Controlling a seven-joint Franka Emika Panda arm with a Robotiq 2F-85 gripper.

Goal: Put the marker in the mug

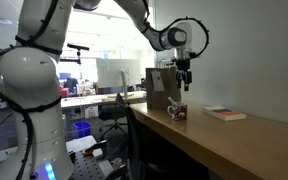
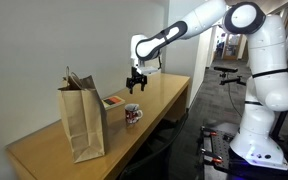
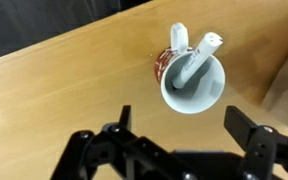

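Note:
The mug (image 3: 192,82) stands upright on the wooden table, white inside with a red and white patterned outside. The pale whitish marker (image 3: 199,58) leans inside it, its tip sticking out over the rim. In both exterior views the mug (image 1: 176,112) (image 2: 132,115) is small and dark on the table. My gripper (image 3: 179,130) is open and empty, hovering above the mug. It also shows in both exterior views (image 1: 185,84) (image 2: 136,88), well above the mug.
A tall brown paper bag (image 2: 84,120) (image 1: 160,88) stands on the table beside the mug. A flat reddish book (image 1: 225,113) (image 2: 114,101) lies on the table. The table edge (image 2: 164,120) drops off toward the robot base.

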